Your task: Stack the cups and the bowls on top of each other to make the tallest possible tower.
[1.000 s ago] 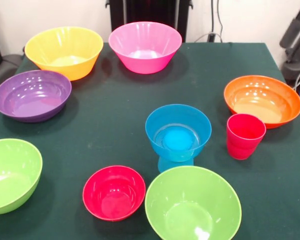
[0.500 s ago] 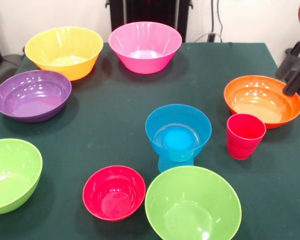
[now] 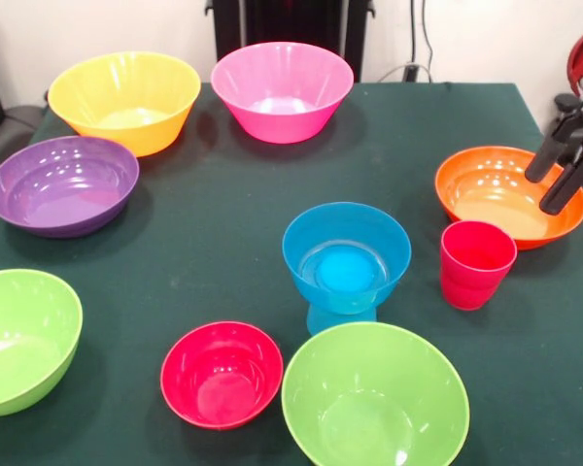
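Tower: glossy blue plastic bowl (image 3: 347, 254) seated on an upturned light blue plastic tumbler (image 3: 338, 316), well off to the picture-left of and below the gripper; only two pieces high, so barely begun by the look of it.
Nearest cup: glossy red-pink plastic tumbler (image 3: 476, 263), upright, open, just below and picture-left of the gripper, not touched.
Nearest bowl: glossy orange plastic bowl (image 3: 509, 195), directly beneath the gripper in the front view, overlapped at its right rim.
Gripper: black two-fingered gripper (image 3: 566, 170) at the right edge, fingers spread a little apart, holding nothing.
Change: absent from the table a second ago, fingers already at the orange bowl's right rim half a second ago; now further in and lower, over the orange bowl.
Meaning: probably an approach to the red-pink tumbler or the orange bowl as the next tower piece; which one, not yet clear.
Unchanged: every cup and bowl in the same place as before.
Farther off: small red plastic bowl (image 3: 221, 373), lime green plastic bowl (image 3: 374, 395), pink plastic bowl (image 3: 281, 89).
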Controlling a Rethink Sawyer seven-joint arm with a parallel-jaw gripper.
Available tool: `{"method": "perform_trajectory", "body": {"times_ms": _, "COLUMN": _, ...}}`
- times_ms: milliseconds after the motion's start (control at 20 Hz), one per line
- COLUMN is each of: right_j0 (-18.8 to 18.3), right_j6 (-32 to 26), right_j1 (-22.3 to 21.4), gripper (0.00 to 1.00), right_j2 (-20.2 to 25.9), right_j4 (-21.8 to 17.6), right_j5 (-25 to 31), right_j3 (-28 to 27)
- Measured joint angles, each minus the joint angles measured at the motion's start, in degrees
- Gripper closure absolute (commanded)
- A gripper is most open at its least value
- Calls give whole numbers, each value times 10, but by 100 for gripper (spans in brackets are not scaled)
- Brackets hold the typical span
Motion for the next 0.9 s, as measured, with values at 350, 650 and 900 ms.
{"method": "perform_trajectory", "body": {"times_ms": 350, "right_j0": 8, "right_j6": 0, "right_j1": 3, "gripper": 0, "right_j2": 0, "right_j4": -1, "right_j5": -26, "right_j3": 18}}
{"method": "perform_trajectory", "body": {"times_ms": 650, "right_j0": 8, "right_j6": 0, "right_j1": 11, "gripper": 0, "right_j2": 0, "right_j4": -2, "right_j5": -39, "right_j3": 24}}
{"method": "perform_trajectory", "body": {"times_ms": 900, "right_j0": 8, "right_j6": 0, "right_j1": 18, "gripper": 0, "right_j2": 1, "right_j4": -4, "right_j5": -50, "right_j3": 26}}
